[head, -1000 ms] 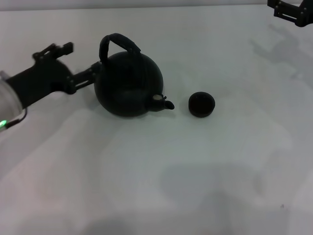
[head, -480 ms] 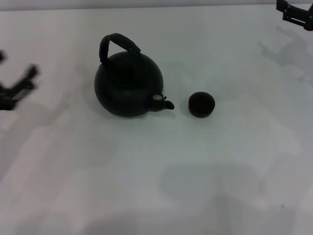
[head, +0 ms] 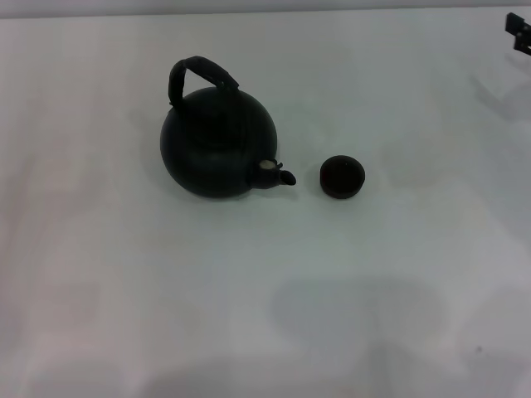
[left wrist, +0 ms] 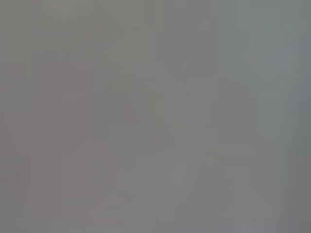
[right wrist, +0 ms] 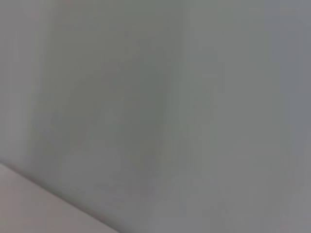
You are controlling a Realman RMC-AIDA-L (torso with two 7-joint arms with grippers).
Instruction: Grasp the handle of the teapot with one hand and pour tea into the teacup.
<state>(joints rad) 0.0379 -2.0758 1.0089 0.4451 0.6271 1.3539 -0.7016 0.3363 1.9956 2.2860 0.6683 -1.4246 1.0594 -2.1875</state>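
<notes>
So right now the teapot (head: 218, 148) sits upright on the white table (head: 249, 315), spout aimed at the teacup (head: 342, 177) just beside it, not touching. My left gripper isn't in view at all. Only a sliver of the right gripper (head: 521, 31) shows at the far edge, well apart from everything, and I can't tell if it's open. Nobody's holding the handle (head: 202, 73). Biggest worry: the cup is tiny and light, so a clumsy reach could bump it or tip the pot. Nothing else blocks the way.

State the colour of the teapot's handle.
Black, like the pot: the handle shows best in the head view.
</notes>
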